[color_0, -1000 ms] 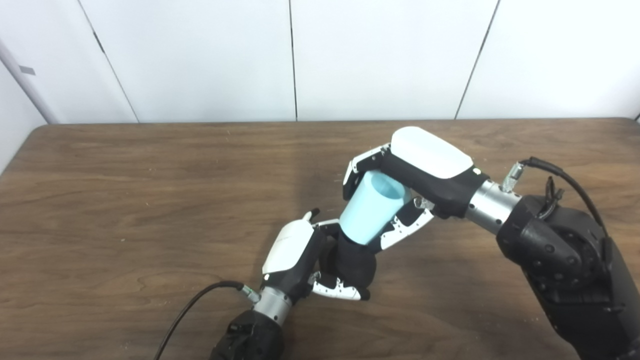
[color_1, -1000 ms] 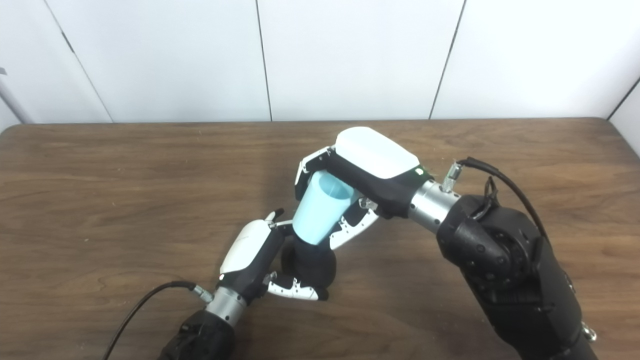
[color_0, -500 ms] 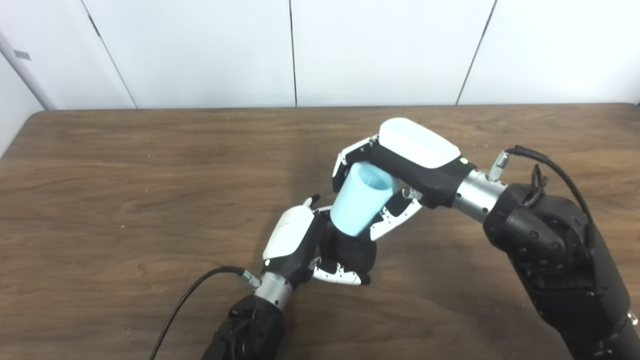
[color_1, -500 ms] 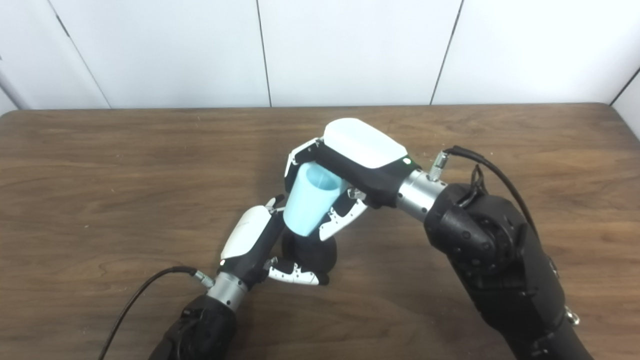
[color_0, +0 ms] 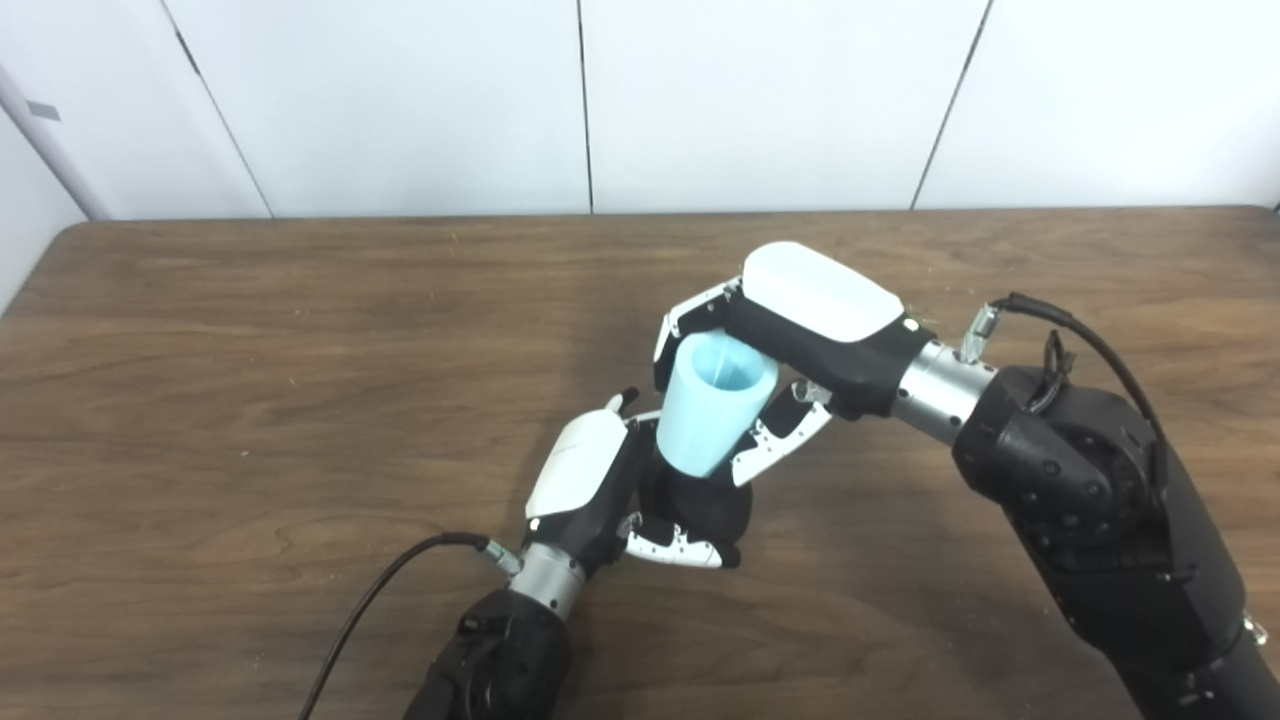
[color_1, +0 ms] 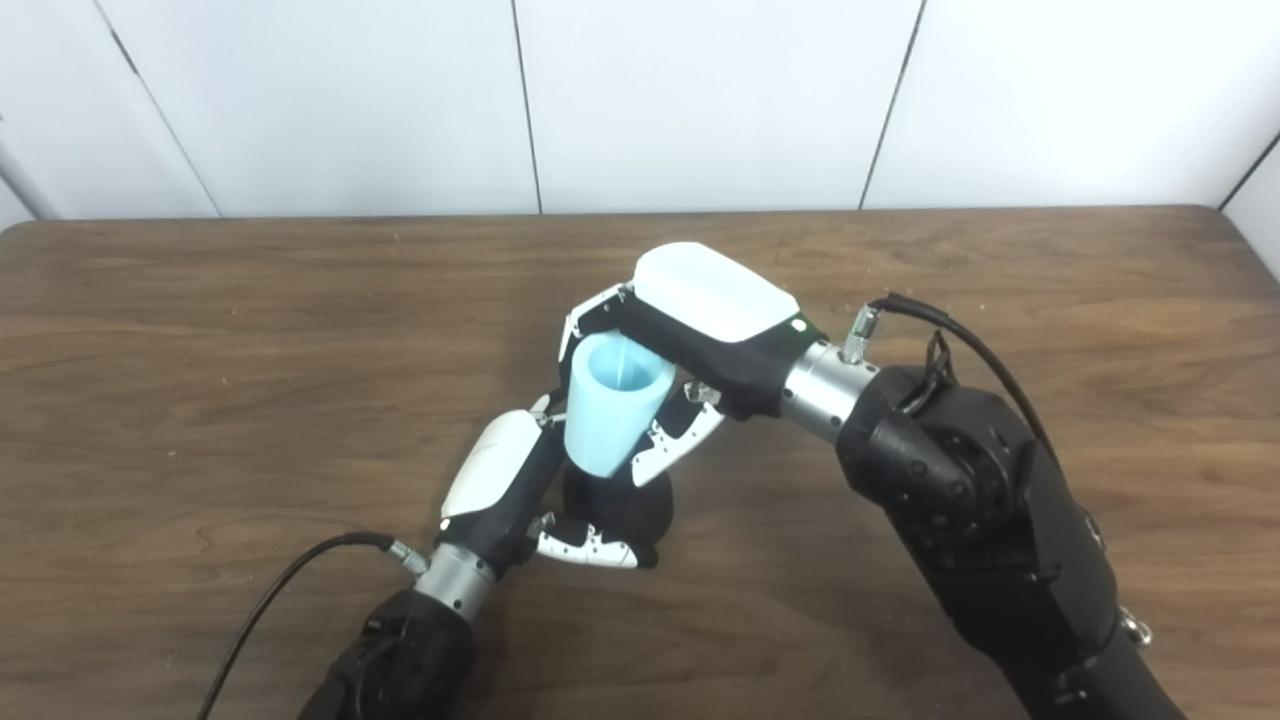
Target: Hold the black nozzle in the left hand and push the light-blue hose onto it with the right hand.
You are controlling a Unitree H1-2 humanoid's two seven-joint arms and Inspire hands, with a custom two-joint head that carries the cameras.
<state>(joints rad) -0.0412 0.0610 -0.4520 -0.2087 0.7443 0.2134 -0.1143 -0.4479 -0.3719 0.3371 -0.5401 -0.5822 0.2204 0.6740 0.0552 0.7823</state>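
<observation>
My left hand is shut on the black nozzle, which stands on the wooden table near the middle front. My right hand is shut on the light-blue hose, a tapered open tube held nearly upright. The hose's narrow lower end sits on the top of the nozzle. The joint itself is in view between the fingers of both hands. The same hold shows in the right eye view, with the hose over the nozzle.
The brown wooden table reaches to a white panelled wall at the back. A black cable runs from my left wrist toward the front edge. My right forearm fills the front right.
My right hand has moved left and tilted the hose from leaning right to nearly upright over the nozzle. The camera tipped slightly between the oldest frames and now. My left hand has held still.
</observation>
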